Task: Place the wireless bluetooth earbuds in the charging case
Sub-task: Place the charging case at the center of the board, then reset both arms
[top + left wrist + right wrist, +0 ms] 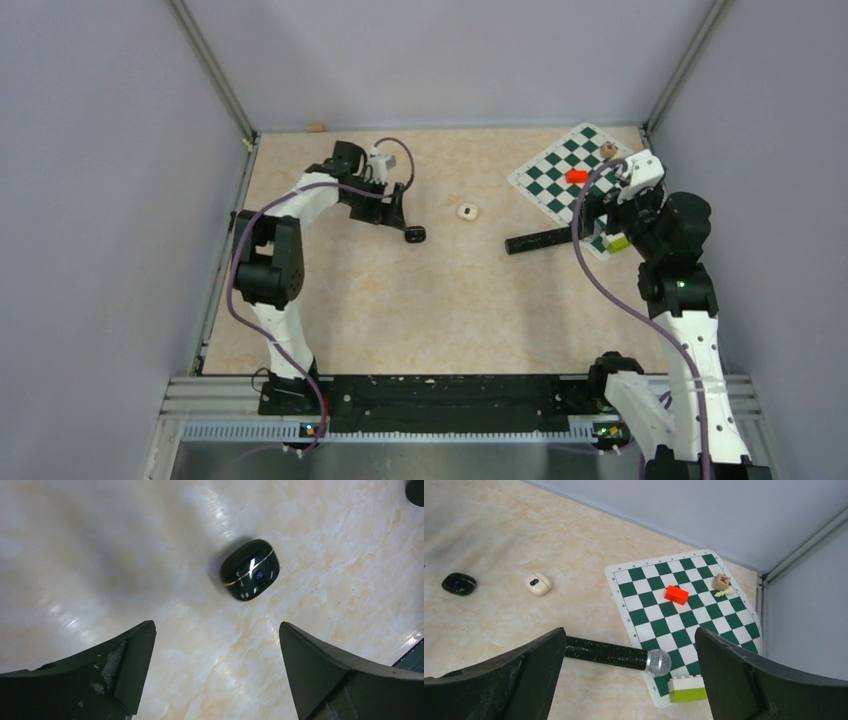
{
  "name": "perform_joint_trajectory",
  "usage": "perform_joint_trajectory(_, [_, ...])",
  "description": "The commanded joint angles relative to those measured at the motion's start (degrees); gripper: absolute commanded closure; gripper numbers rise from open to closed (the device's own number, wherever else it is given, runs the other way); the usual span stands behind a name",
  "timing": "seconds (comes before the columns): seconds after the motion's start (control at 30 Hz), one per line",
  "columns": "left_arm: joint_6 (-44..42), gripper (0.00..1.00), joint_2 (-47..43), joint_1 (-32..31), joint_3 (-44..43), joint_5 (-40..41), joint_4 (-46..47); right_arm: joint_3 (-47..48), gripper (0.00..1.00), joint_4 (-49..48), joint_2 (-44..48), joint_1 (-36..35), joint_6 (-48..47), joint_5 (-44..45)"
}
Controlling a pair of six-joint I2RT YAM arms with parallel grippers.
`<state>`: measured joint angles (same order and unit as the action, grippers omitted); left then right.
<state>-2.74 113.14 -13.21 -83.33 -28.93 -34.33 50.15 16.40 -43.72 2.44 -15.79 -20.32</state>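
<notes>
A marbled beige table [400, 320] is seen from above, with a green-and-white chessboard mat [553, 178] laid askew toward its 1 o'clock corner. The left gripper [215, 630] is held low over the table, toward 11 o'clock of its centre, with the jaws spread wide and nothing gripped between them. The right gripper [629, 632] is poised over the near edge of the mat, likewise released and empty. A long black microphone [609, 652] is laid flat with its silver head on the mat's edge, and its handle is pointed toward 9 o'clock in the top view. The charging case [250, 569] (glossy black, lid closed, a thin gold seam across it) is set on the bare table just beyond the left fingertips, at 12 o'clock from the gap between them in the left wrist view, and is touched by neither finger. A small cream-coloured lump [466, 211] is found near the case, at its 2 o'clock in the top view. On the mat, a white-and-green brick [686, 689] is placed just beside the microphone head, a red block [676, 594] near the middle, and a wooden cube [722, 581] toward the far edge.
</notes>
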Motion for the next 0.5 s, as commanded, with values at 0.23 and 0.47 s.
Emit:
perform_joint_trajectory(0.23, [-6.4, 0.01, -37.6, 14.7, 7.3, 1.1, 4.5, 17.1, 0.01, 0.8, 3.1, 0.2, 11.3, 6.9])
perform_joint_trajectory(0.47, [-1.5, 0.01, -66.7, 14.9, 19.7, 9.9, 17.2, 22.6, 0.01, 4.7, 5.2, 0.1, 12.2, 3.4])
